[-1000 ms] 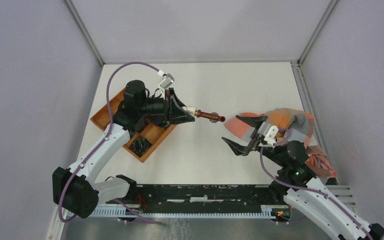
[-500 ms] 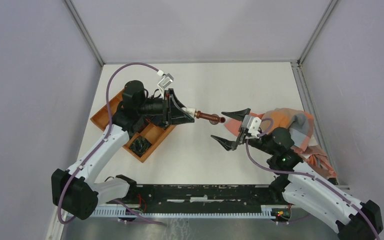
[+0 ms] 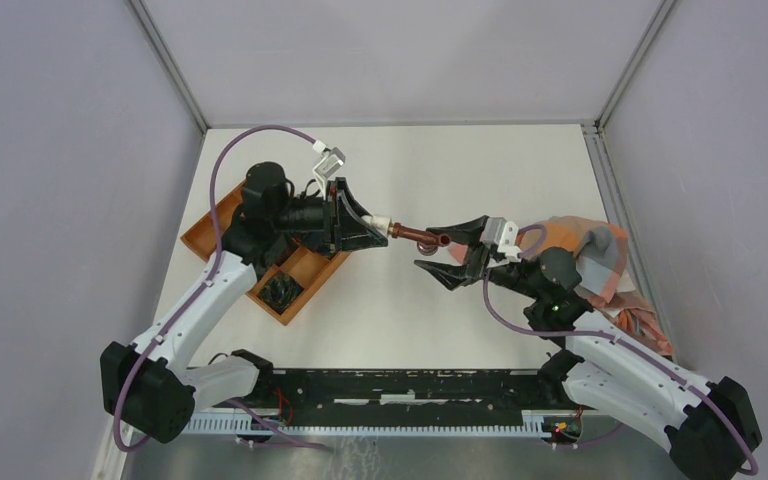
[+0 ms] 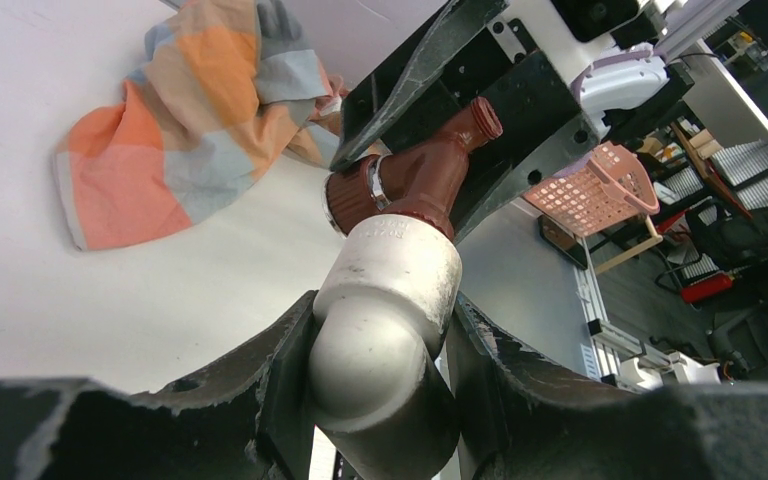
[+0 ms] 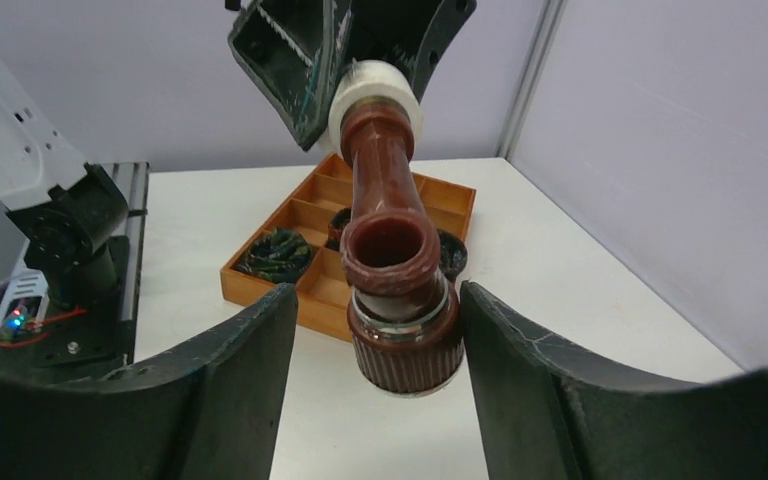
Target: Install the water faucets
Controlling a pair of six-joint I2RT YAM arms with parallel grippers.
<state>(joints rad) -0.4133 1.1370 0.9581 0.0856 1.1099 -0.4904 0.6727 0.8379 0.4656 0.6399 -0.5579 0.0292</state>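
Note:
My left gripper [image 3: 385, 228] is shut on a white elbow fitting [image 4: 385, 310] and holds it above the table. The reddish-brown water faucet [image 3: 422, 236] sticks out of that fitting toward the right. In the left wrist view the faucet [image 4: 415, 180] points away from the fingers. My right gripper [image 3: 434, 248] is open, its two fingers on either side of the faucet's free end. In the right wrist view the faucet [image 5: 390, 250] faces the camera, its ribbed knob [image 5: 407, 350] between the open fingers and close to the right one. The blue mark is not visible.
An orange-brown compartment tray [image 3: 210, 230] with dark small parts lies at the left under the left arm; it also shows in the right wrist view [image 5: 260, 285]. An orange and grey cloth [image 3: 600, 250] lies at the right, behind the right arm.
My right gripper has moved left and away from the cloth, and its open fingers now straddle the faucet's end. The left gripper has held the fitting and faucet nearly still.

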